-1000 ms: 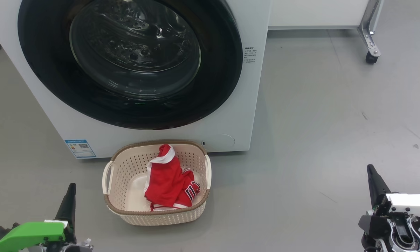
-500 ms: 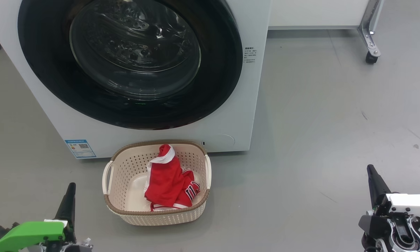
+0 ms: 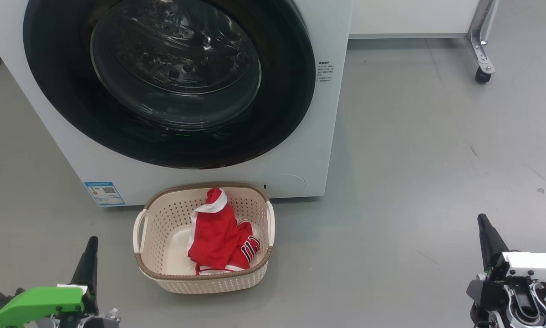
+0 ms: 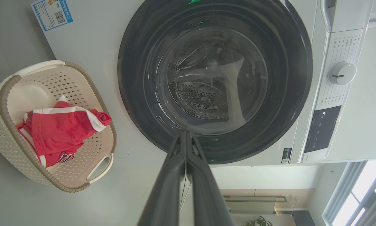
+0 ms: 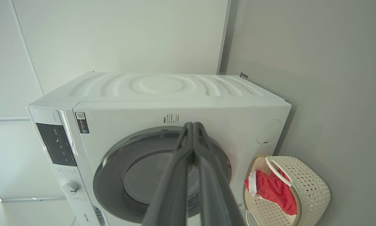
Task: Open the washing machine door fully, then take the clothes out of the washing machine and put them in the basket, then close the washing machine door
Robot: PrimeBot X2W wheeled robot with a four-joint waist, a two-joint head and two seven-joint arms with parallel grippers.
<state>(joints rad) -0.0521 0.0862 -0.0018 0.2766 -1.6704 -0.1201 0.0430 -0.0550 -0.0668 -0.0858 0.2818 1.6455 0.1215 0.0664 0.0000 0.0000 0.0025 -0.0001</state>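
The washing machine door (image 3: 175, 68) looks shut, flush with the front of the washing machine (image 3: 329, 118). No red shows at its rim, and the drum behind the glass looks empty to me. The basket (image 3: 209, 283) sits on the floor right at the foot of the washing machine, below the door. I can't tell whether it touches the front. The clothes (image 3: 216, 237) are inside it, bunched toward the side away from the blue label (image 3: 103, 193), with one white-trimmed tip poking up near the rim nearest the washing machine.

The left gripper (image 3: 92, 243) is clenched and empty, well back from the washing machine on its label side. The right gripper (image 3: 483, 223) is also clenched and empty, well back and out past the machine's other side.

I judge the task basically done, so these are the risks from here:
- The latch may not have caught, and I can't confirm it from these views. A door popping back open would swing out above the basket.
- If I roll or turn the base, an arm or wheel could clip the basket and tip the clothes out.
- A sweep toward the washing machine with the fingers low could hit the glass.
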